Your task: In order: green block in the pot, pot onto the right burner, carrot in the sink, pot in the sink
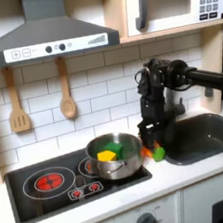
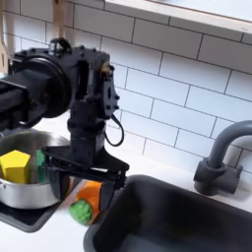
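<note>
The silver pot (image 1: 117, 156) (image 2: 22, 189) stands on the right burner (image 1: 93, 167) of the black cooktop. In it lie the green block (image 1: 115, 145) (image 2: 41, 164) and a yellow piece (image 2: 14, 165). The orange carrot (image 1: 153, 153) (image 2: 89, 195) lies on the white counter between the pot and the sink (image 1: 204, 136) (image 2: 167, 219), its green end toward the front in the second exterior view. My gripper (image 1: 148, 141) (image 2: 79, 187) hangs low over the carrot, open, with one finger on either side of it. Nothing is held.
The left burner (image 1: 48, 181) is bare. A dark arched faucet (image 2: 222, 156) stands at the back of the sink. Two wooden utensils (image 1: 66, 95) hang on the tiled wall, with a range hood and a microwave (image 1: 173, 0) above.
</note>
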Motion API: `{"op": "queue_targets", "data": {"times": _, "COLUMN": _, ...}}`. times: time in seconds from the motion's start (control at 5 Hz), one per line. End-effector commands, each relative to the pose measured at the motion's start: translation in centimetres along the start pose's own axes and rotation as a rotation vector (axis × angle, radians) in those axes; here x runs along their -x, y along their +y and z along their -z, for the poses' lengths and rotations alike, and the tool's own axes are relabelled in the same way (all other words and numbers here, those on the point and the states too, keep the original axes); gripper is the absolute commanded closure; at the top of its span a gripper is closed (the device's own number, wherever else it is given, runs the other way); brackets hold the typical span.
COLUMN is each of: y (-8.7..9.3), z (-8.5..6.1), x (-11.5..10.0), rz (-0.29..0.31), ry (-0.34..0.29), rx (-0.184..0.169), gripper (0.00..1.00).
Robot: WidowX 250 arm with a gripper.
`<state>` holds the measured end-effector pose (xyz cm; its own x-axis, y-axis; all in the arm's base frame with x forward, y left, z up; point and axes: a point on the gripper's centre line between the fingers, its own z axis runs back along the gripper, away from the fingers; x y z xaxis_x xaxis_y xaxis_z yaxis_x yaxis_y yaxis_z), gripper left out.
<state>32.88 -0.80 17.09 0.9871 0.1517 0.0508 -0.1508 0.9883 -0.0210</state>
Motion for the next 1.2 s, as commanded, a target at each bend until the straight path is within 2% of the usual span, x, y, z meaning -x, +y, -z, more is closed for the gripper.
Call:
{"op": "queue_targets", "data": {"times": 0.0, "y": 0.2, "z": 0.6, "x": -1.7, "rz": 0.001, "ry": -0.018, "rx": -0.019, "gripper": 0.0}}
{"op": "queue_targets", "data": {"times": 0.6, "y": 0.0, "z": 1.3, "x": -1.3, "rz": 0.025, "ry": -0.003, "rx": -0.025, "gripper": 0.0}}
{"op": "queue_targets", "data": {"times": 1.0, "y": 0.1, "z": 2.0, "x": -1.3, "rz": 0.017, "ry": 0.016, "rx": -0.028, "gripper": 0.0}}
